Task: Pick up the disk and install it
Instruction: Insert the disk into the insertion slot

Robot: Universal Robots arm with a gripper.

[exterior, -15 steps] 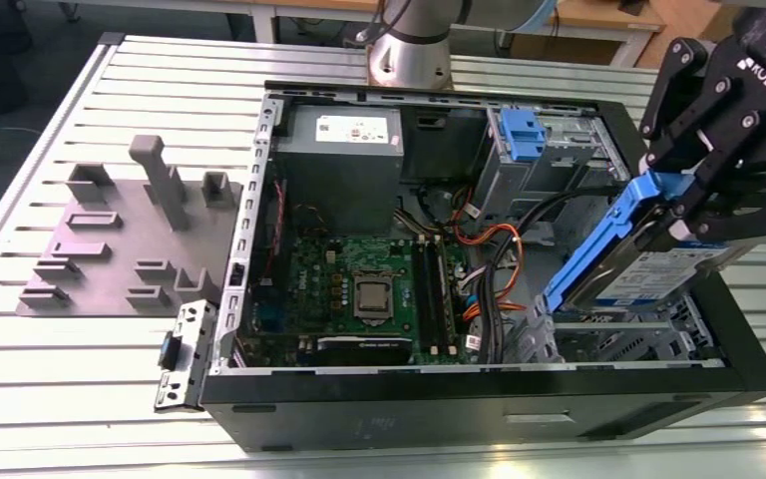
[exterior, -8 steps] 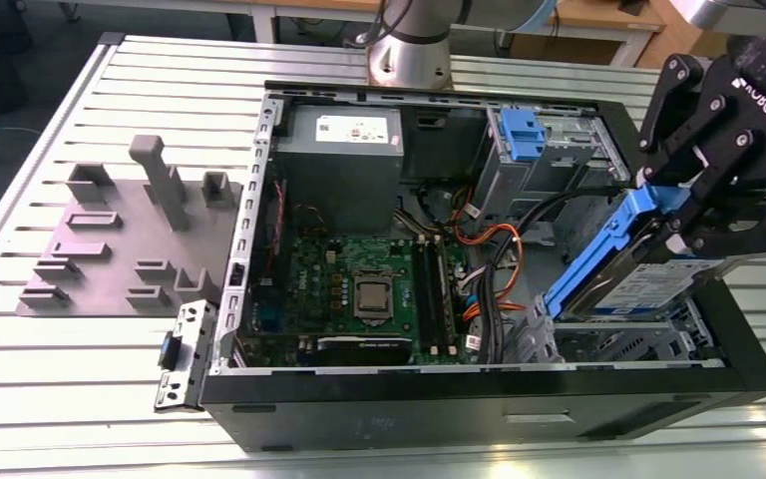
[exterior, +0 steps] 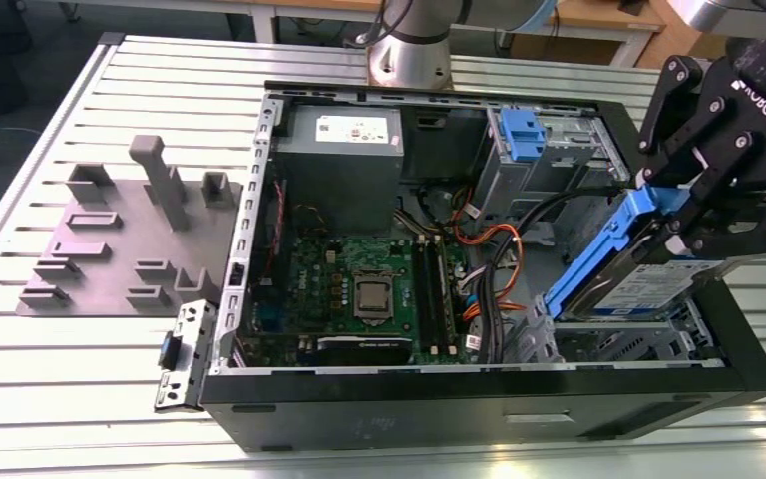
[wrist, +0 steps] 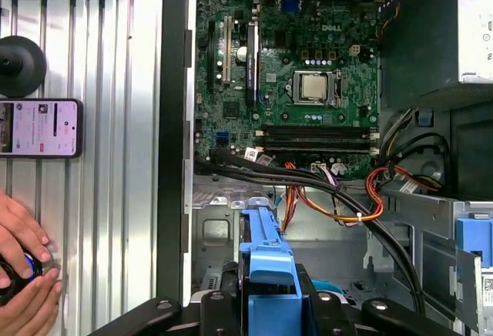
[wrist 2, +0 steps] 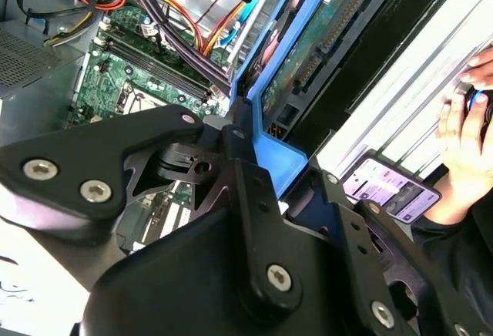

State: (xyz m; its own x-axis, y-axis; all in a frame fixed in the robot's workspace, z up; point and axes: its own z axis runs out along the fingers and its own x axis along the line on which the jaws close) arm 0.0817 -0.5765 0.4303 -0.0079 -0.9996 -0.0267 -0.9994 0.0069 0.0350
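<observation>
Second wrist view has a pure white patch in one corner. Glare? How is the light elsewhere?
Second wrist view: likely overexposure, blown-out white beside the black gripper holding the disk. First wrist view: motherboard evenly lit, table slats gleaming. Exterior view: case interior shaded against the bright table.

The exterior view looks down at a slant from high up, near one long side of the open case [exterior: 490, 399] on the slatted desk [exterior: 104, 110]. It faces the arm [exterior: 410, 50] at the far side, and the hand [exterior: 686, 222] is close to the lens at the exterior view's right. The first wrist view sits above the hand and looks straight down into the case, with the disk [wrist: 266, 274] very near. The second wrist view sits tilted just behind the hand's black links [wrist 2: 231, 220] and looks along the disk. All three views share the board [exterior: 363, 289]. Both wrist views share the phone [wrist: 38, 128] and a person's fingers [wrist: 19, 232] beside the case.
</observation>
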